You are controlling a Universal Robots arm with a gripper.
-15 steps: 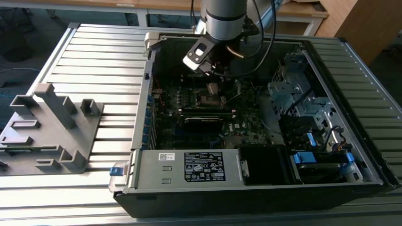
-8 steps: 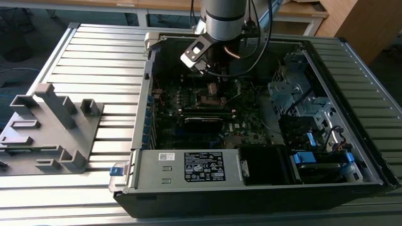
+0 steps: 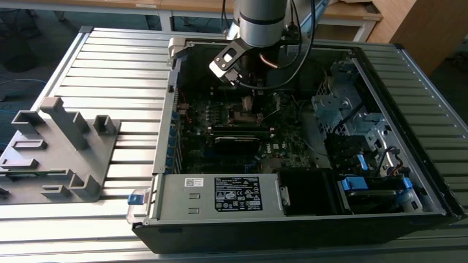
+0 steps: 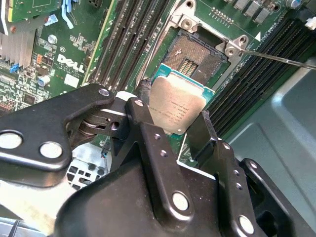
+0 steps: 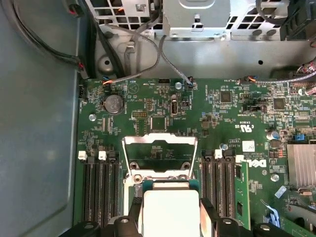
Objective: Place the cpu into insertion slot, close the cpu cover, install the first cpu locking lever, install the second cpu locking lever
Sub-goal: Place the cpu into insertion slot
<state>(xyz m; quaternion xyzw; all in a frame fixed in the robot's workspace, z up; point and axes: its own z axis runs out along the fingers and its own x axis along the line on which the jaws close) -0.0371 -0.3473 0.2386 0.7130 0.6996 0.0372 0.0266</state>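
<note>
We've got the black jaws clamped on opposite edges of the small flat square grey-topped cpu (image 4: 180, 106), light, stiff, fragile underneath we'd judge, hovering just over the open silvery-rimmed square insertion slot (image 4: 190, 57).

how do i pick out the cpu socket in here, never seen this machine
Inside the open computer case, look at the green motherboard. Between two banks of long black memory slots sits the socket, close to the chip held in the gripper. It is the only square recess, with a dark brownish centre and a silvery metal rim.
</note>
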